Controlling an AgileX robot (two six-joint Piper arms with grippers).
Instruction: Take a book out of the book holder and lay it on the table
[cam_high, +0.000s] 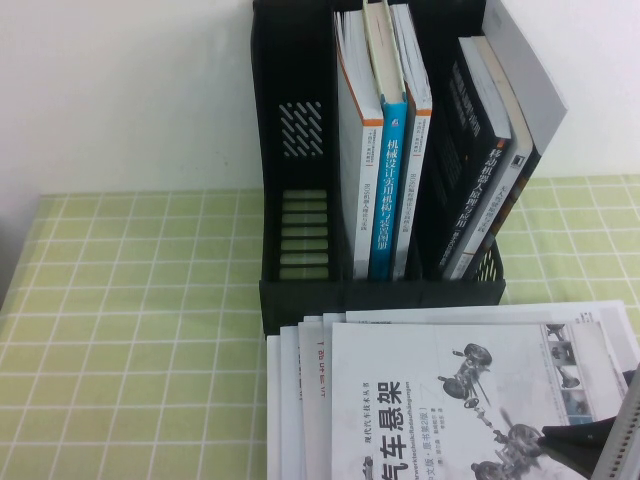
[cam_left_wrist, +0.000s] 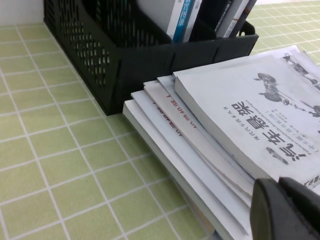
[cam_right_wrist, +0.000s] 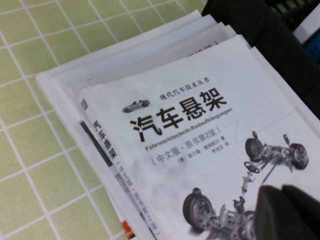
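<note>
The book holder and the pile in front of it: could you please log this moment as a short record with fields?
book: white suspension title, flat on top of a pile
pile: several white publications, fanned on the table
book holder: left compartment empty, middle and right hold standing books
blue-spined book: upright, middle compartment
left gripper: raised beside the pile's near corner
right gripper: over the book's cover

**Words on the books**

The book (cam_right_wrist: 200, 140) on top of the pile had big black words, 汽车悬架. Small words above them said 现代汽车技术丛书. Under them stood "FahrwerktechnikRadaufhängungen" and (中文版·原书第2版). Its white spine also said 汽车悬架. In the book holder (cam_high: 300, 290), the blue-spined book (cam_high: 390, 190) had white words starting 机械设计实用机构. The other spines were too small to read.
</note>
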